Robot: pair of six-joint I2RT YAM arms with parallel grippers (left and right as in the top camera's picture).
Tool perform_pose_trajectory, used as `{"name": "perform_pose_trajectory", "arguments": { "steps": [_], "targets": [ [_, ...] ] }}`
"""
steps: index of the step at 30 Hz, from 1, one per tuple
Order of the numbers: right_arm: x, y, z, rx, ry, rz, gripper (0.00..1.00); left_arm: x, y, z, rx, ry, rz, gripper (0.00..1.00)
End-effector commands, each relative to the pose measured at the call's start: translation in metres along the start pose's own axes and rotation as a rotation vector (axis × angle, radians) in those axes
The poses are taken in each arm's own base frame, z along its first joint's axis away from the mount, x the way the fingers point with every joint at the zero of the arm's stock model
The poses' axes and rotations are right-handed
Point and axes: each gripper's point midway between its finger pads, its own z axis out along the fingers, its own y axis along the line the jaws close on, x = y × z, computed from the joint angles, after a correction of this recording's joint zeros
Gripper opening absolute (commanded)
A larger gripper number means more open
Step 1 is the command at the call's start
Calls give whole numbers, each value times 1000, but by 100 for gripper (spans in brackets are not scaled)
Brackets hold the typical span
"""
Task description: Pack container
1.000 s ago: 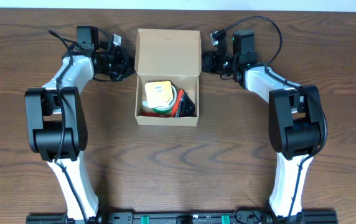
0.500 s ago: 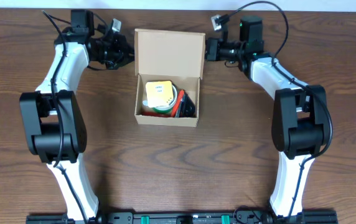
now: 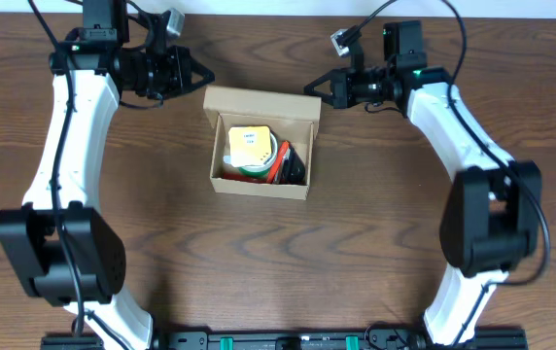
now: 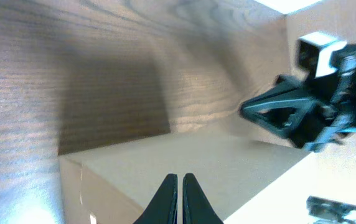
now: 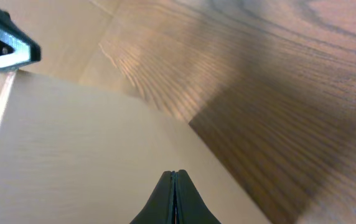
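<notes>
Plainly tan cardboard container (image 3: 261, 142), flap lid raised, contents showing

The container (image 3: 261, 103) is plain tan cardboard. Inside it show a yellow top (image 3: 247, 144) with faint small print, a green edge (image 3: 253, 172) beneath it, a red strip (image 3: 280, 161) and something black (image 3: 296, 167). The counter (image 3: 288, 262) is dark brown with wavy wood grain. The left arm (image 3: 69, 126) and right arm (image 3: 465, 126) are white with black joints. The left tool (image 3: 206, 77) and right tool (image 3: 309, 89) are black.
</notes>
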Motion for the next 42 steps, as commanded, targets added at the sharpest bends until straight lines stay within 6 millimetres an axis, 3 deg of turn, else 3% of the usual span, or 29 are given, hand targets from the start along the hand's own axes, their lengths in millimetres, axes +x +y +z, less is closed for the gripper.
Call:
{"name": "perform_pose_trajectory", "arguments": {
  "steps": [1,7,11,17,21,27,32,37,42],
  "targets": [
    [-9,29,-15,68,-4,-201,2,7,-6,-16,-69,8,111,6],
    [11,52,-30,188,84,-246,2,50,-16,-39,-161,121,147,6],
    [33,60,-36,268,173,-251,1,70,-18,-44,-258,182,164,6],
    [80,67,-18,244,316,-197,1,98,-12,-11,-314,277,216,6],
    [108,67,-6,227,378,-176,2,118,5,14,-313,314,182,6],
    [143,58,5,218,445,-151,2,141,28,30,-320,347,141,6],
    [153,54,6,218,460,-138,2,152,39,37,-328,356,100,6],
    [149,54,7,222,446,-129,2,165,45,39,-334,390,73,6],
    [140,64,0,226,415,-137,2,165,43,37,-334,387,71,6]
  ]
}}
